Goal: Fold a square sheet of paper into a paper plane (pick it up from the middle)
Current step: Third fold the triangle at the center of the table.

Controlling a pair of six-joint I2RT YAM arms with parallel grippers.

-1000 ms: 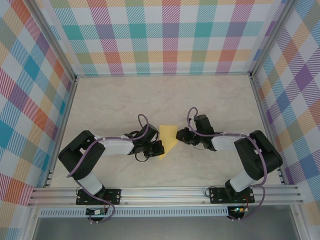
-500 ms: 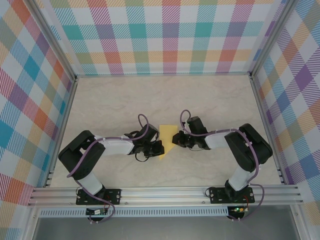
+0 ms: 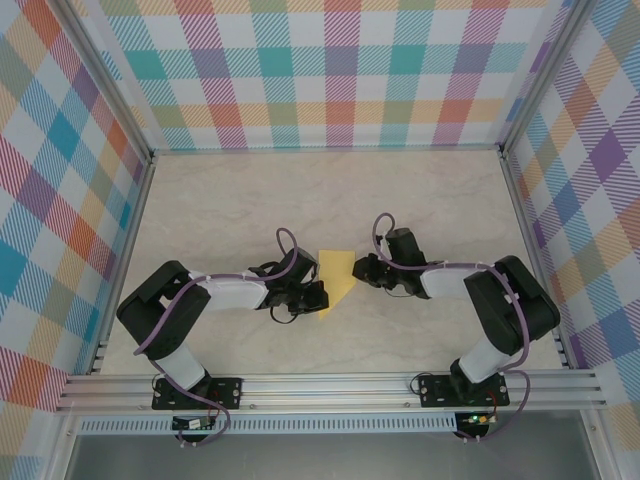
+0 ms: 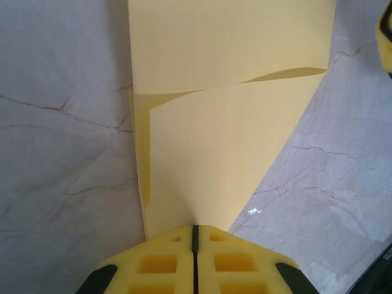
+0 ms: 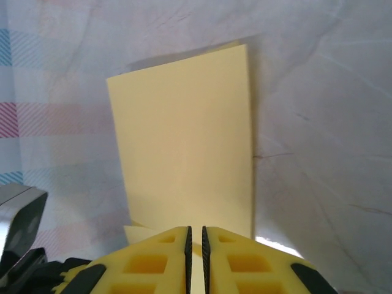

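The square sheet of paper is yellow, partly folded, and lies mid-table between my two grippers. In the left wrist view the sheet shows a folded flap curling over a flat layer. My left gripper is shut on its near corner. In the right wrist view the paper rises as a flat panel in front of the fingers. My right gripper is at the sheet's right edge, its jaws a narrow slit apart.
The marble-patterned table top is bare around the paper. Checked walls close in the back and both sides, and an aluminium rail runs along the near edge.
The right gripper pushed left over the paper half a second ago, then drew back to the right. Its jaws have parted slightly. The left gripper kept its hold and place.
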